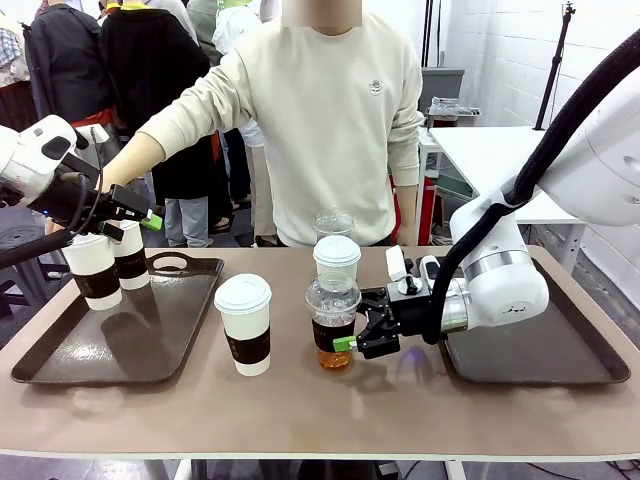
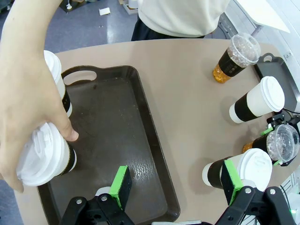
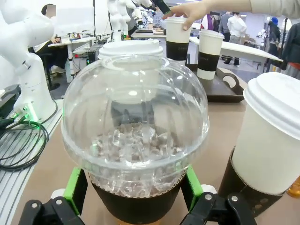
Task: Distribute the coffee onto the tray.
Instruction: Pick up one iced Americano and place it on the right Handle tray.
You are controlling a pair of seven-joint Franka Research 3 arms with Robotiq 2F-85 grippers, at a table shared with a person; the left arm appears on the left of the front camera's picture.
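Right pincer [image 3: 133,187] has its jaws wide apart, green pads sitting either side of the dark sleeve on the dome-lidded iced coffee [image 3: 135,140], low down on the cup. Honestly can't tell if the pads actually press on it. That cup stands upright dead centre of the front view, long axis vertical, dome pointing up, amber drink at the bottom, on the bare table between the two trays. Right behind it there's a white lidded cup [image 1: 337,258], and further back a second dome cup [image 1: 333,224]. Another white cup [image 1: 243,322] stands just left of it in the frame. Left pincer [image 2: 176,179] is spread wide too and holds nothing, hanging above the left tray [image 2: 117,117] rim at the bottom of its wrist view. Over at the left of that view the person's hand [image 2: 28,93] is wrapped over the lid of a tray cup [image 2: 44,159], with a second tray cup [image 2: 56,75] upright just beside it.
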